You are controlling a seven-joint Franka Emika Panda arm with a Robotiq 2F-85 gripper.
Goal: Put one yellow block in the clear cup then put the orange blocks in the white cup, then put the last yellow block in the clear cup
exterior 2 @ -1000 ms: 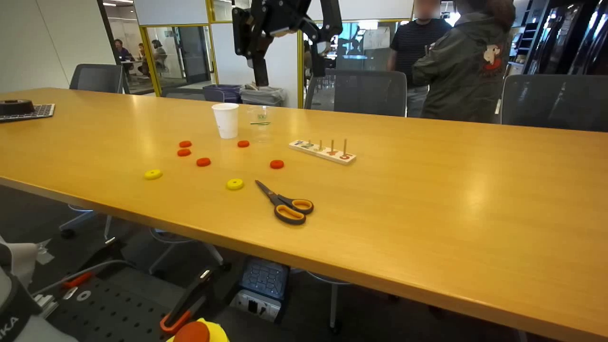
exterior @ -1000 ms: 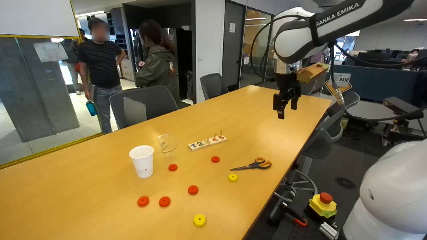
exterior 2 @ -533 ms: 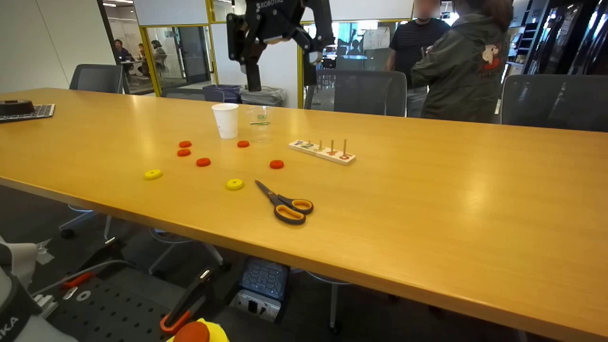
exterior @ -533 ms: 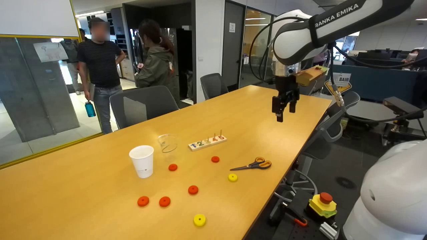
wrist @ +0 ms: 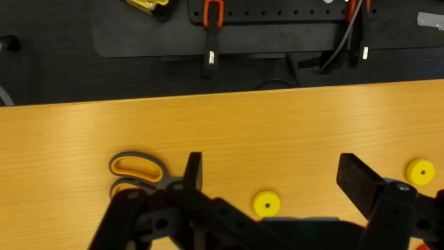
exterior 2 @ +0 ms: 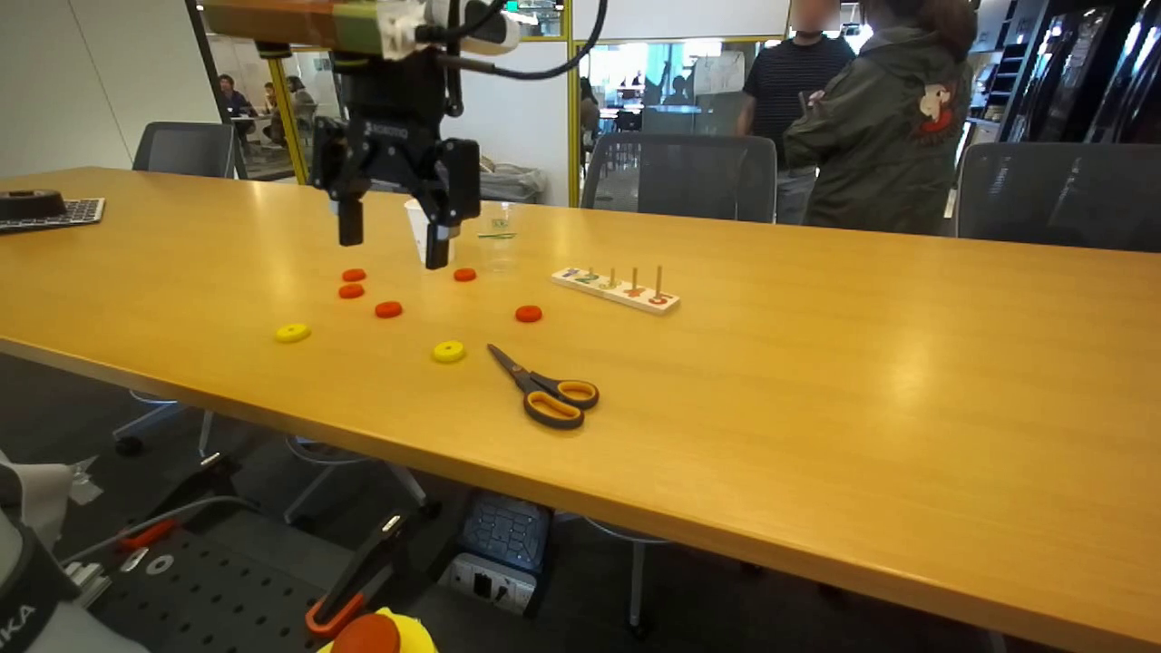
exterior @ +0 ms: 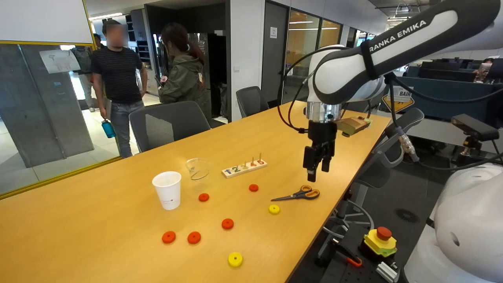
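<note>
My gripper (exterior: 318,173) is open and empty, above the table near the scissors. It also shows open in an exterior view (exterior 2: 394,247) and in the wrist view (wrist: 270,158). One yellow block (exterior: 274,209) lies beside the scissors; in the wrist view this yellow block (wrist: 266,204) appears between the fingers, below them. The other yellow block (exterior: 235,259) lies nearer the robot's base side, at right in the wrist view (wrist: 420,171). Several orange blocks (exterior: 227,224) lie scattered. The white cup (exterior: 167,190) stands upright, partly hidden by a finger in an exterior view (exterior 2: 417,227). The clear cup (exterior: 197,173) stands beside it.
Orange-handled scissors (exterior: 300,194) lie close to the nearer yellow block and under the gripper's side. A wooden peg board with numbers (exterior: 244,168) lies beyond the orange blocks. The table edge (wrist: 222,94) runs near the yellow blocks. A keyboard (exterior 2: 82,213) lies at the far end.
My gripper has moved down toward the table and toward the yellow blocks, staying open. The wrist has turned in view. The blocks and cups have not moved.
</note>
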